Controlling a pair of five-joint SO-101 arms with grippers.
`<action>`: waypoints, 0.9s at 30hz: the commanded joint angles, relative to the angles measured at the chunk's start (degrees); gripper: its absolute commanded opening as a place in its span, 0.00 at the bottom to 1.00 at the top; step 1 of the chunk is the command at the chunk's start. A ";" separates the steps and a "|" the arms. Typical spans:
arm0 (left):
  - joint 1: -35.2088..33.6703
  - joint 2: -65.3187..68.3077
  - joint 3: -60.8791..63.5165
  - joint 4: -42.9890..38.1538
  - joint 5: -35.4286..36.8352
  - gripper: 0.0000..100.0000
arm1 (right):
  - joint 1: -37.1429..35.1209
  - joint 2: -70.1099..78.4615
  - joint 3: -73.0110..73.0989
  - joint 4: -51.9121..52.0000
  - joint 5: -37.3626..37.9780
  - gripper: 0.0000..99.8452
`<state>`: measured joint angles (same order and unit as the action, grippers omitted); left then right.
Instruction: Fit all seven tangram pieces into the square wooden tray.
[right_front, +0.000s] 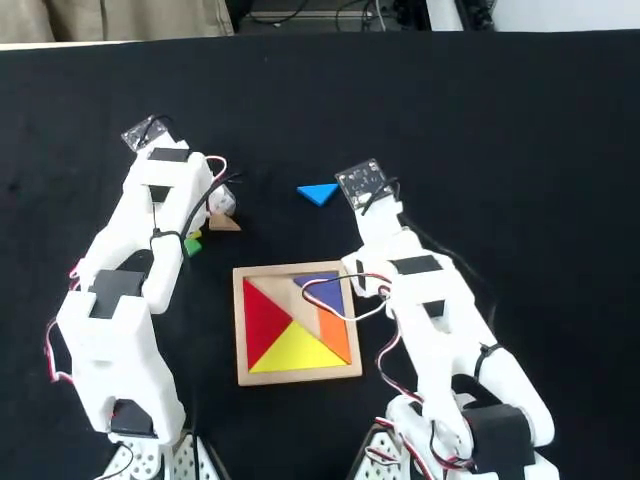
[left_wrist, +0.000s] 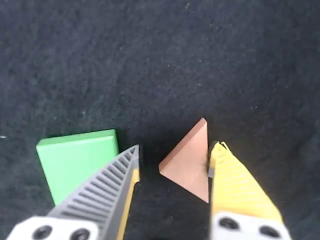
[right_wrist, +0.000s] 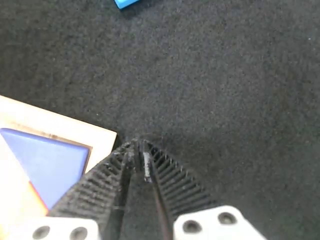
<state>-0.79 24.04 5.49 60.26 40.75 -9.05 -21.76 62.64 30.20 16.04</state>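
Note:
The square wooden tray (right_front: 240, 325) lies at the table's middle with red, yellow, orange and purple-blue pieces (right_front: 325, 290) in it. My left gripper (left_wrist: 176, 149) stands open around a small brown triangle (left_wrist: 189, 160), its yellow finger against one edge. A green piece (left_wrist: 77, 160) lies just outside the grey finger. In the high view that gripper (right_front: 218, 212) sits off the tray's far left corner, by the brown triangle (right_front: 225, 224). My right gripper (right_wrist: 136, 146) is shut with nothing in it, just off the tray's corner (right_wrist: 75, 131). A blue triangle (right_front: 318, 192) lies beyond the tray.
Black cloth covers the whole table (right_front: 520, 150). A small yellow bit (right_front: 193, 235) shows beside the green piece (right_front: 192, 246) under the left arm. Open cloth stretches to the right and far side of the tray.

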 joint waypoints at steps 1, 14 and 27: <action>-0.48 -1.85 -3.12 1.32 -0.88 0.22 | 0.44 -0.13 -0.22 -1.14 0.09 0.01; 0.04 -7.56 5.41 -0.62 -0.88 0.22 | 0.44 -0.13 -0.31 -1.14 0.09 0.01; 0.22 -2.20 2.42 -2.46 -0.53 0.22 | 0.44 -0.13 -0.31 -0.97 0.09 0.01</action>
<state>-0.88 20.62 11.56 58.15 40.13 -9.05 -21.76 62.64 30.20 16.04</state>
